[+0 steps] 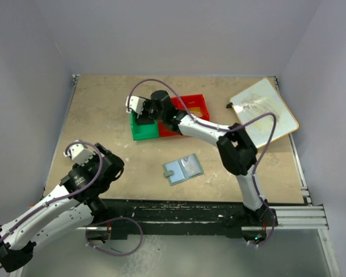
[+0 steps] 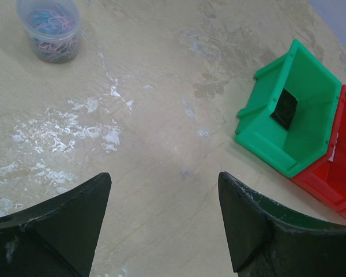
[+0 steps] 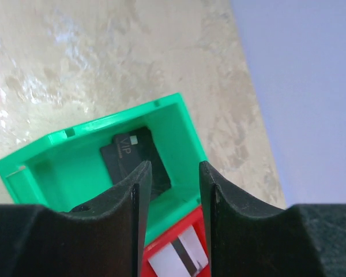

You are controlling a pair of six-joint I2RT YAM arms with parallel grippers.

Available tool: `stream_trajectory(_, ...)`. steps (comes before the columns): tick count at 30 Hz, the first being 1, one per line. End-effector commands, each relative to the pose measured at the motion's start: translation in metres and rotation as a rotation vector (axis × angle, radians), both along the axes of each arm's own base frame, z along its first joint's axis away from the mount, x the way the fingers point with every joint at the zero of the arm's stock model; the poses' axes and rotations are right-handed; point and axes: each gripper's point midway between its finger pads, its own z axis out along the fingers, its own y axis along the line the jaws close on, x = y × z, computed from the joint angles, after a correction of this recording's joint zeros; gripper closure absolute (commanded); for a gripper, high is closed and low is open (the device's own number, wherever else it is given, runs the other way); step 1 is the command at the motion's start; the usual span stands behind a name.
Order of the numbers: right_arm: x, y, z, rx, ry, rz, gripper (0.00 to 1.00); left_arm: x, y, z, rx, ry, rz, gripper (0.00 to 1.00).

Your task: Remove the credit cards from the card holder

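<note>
The right gripper (image 3: 174, 167) hangs over the green bin (image 3: 121, 112), jaws parted and empty. A black credit card (image 3: 127, 151) lies in the bin just beneath them. The left gripper (image 2: 164, 176) gapes wide, well away. The card holder (image 1: 183, 169) lies open on the table (image 1: 104, 121).

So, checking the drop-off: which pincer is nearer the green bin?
Right. The right pincer hangs directly over the green bin, a dark card inside; the left pincer sits apart, toward the near-left corner of the table.
</note>
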Motion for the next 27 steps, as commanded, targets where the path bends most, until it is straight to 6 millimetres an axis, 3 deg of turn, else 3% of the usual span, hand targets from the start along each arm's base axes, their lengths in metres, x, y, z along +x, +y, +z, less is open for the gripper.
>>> stream_trajectory(1,-0.009,-0.028,0.095,0.329,-0.007,-0.148,0.57,0.011,-0.014,0.015,0.007,-0.016,-0.065,0.27)
stream_trajectory(4,-0.026,-0.076,0.103,0.505,0.129,-0.345,0.56,0.019,-0.036,0.014,0.023,0.012,-0.176,0.27)
stream_trajectory(6,-0.044,-0.109,0.089,0.622,0.309,-0.488,0.58,0.026,-0.059,0.013,0.020,0.022,-0.282,0.27)
stream_trajectory(9,-0.084,-0.147,0.049,0.706,0.646,-0.665,0.60,0.037,-0.102,0.008,0.008,0.036,-0.472,0.27)
stream_trajectory(13,-0.151,-0.169,-0.013,0.721,1.014,-0.802,0.55,0.049,-0.169,-0.001,0.006,0.073,-0.770,0.27)
stream_trajectory(14,-0.172,-0.178,-0.037,0.726,1.107,-0.859,0.54,0.047,-0.190,-0.005,-0.005,0.102,-0.863,0.27)
stream_trajectory(18,-0.221,-0.194,-0.063,0.848,1.291,-0.877,0.49,0.050,-0.243,-0.042,0.017,0.221,-1.095,0.27)
stream_trajectory(22,-0.252,-0.215,-0.085,0.847,1.366,-0.936,0.47,0.049,-0.270,-0.066,0.083,0.290,-1.195,0.27)
stream_trajectory(27,-0.262,-0.229,-0.112,0.675,1.362,-1.038,0.44,0.051,-0.280,-0.095,0.139,0.344,-1.236,0.27)
